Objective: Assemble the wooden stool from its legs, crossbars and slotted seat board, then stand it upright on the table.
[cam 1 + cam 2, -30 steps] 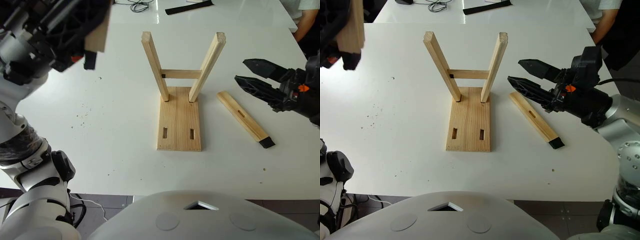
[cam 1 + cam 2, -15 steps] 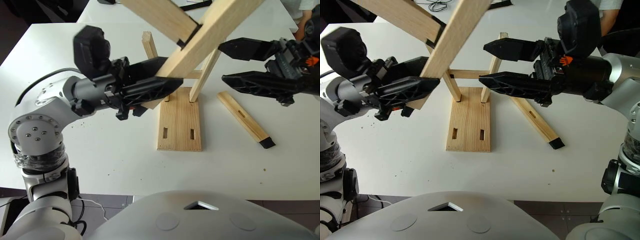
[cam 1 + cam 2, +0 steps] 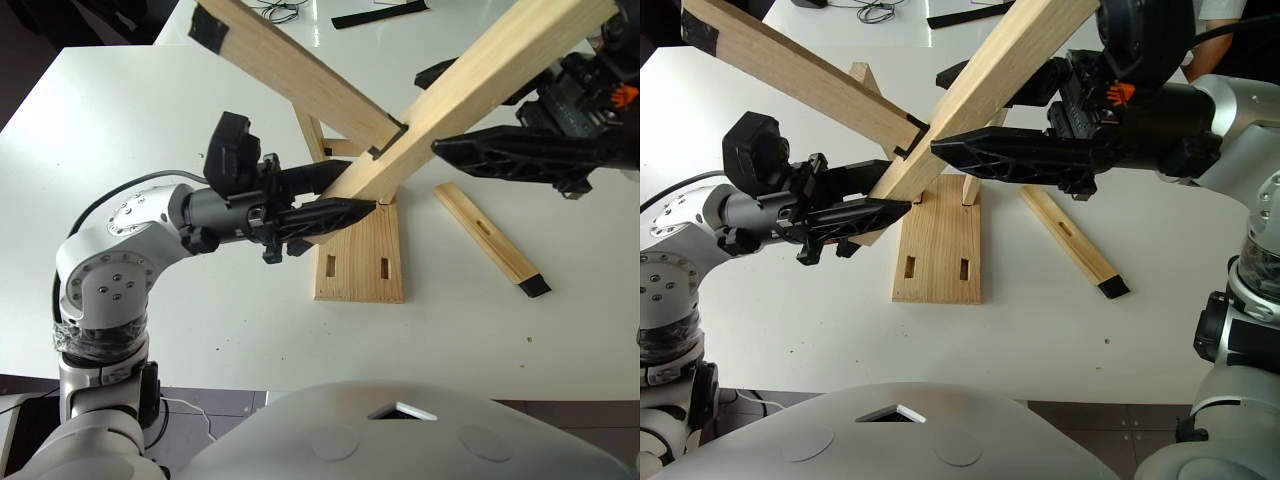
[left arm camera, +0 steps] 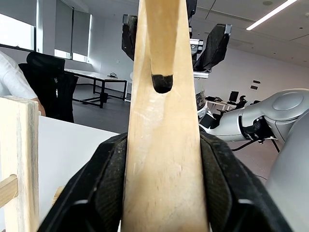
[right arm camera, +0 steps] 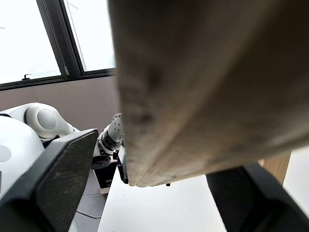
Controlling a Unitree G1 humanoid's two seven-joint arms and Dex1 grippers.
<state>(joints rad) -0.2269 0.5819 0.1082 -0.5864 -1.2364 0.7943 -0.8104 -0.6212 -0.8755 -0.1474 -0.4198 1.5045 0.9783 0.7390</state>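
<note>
- We see the left gripper (image 3: 358, 185) clenched on a wooden leg (image 3: 480, 60), another bar (image 3: 300, 75) jointed across it, raised above the seat board (image 3: 360, 255).
- The right gripper (image 3: 428, 112) straddles that leg, fingers closing.
- Two legs (image 3: 311, 138) stand in the board's far slots, and a loose leg (image 3: 490, 238) lies to its right.

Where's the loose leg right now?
In the eye views the loose leg lies flat on the table on the robot's right, just beside the seat board and apart from it.

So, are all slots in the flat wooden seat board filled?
No, two near slots in the wooden seat board stand empty.
</note>
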